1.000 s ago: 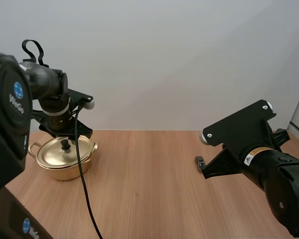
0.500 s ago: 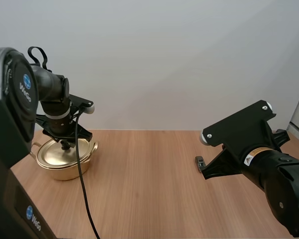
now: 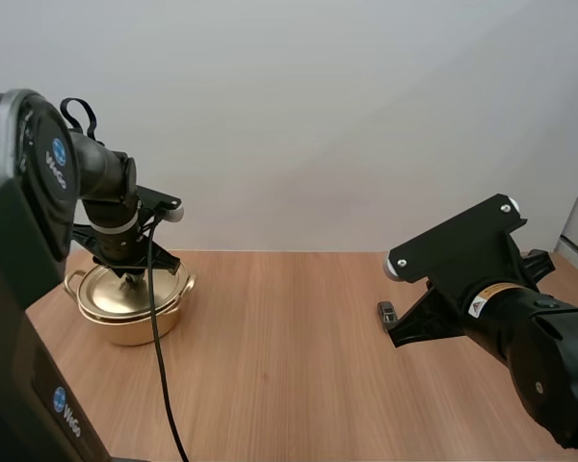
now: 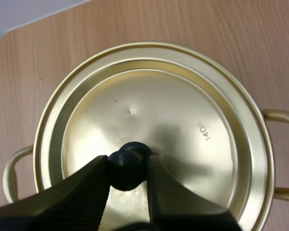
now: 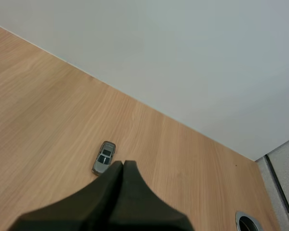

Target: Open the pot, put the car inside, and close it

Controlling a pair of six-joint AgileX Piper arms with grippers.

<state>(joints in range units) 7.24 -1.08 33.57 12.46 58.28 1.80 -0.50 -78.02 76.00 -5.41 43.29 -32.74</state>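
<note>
A gold pot [image 3: 127, 318] with its lid [image 4: 183, 125] on stands at the table's far left. My left gripper [image 3: 130, 279] is down on the lid, and its fingers [image 4: 82, 183] pinch the black knob [image 4: 126, 164] from both sides. A small grey toy car [image 5: 104, 157] lies on the wood at the right, seen as a small dark shape [image 3: 386, 313] beside my right arm. My right gripper [image 5: 123, 165] hovers just short of the car, its fingers together as one dark wedge holding nothing.
The wooden table [image 3: 289, 366] is bare between the pot and the car. The pot's two side handles [image 4: 279, 120] stick out past its rim. A round grommet hole [image 5: 248, 222] sits in the table near the right edge.
My left gripper has come down over the pot and closed on the lid's knob. The right arm and the car have stayed where they were.
</note>
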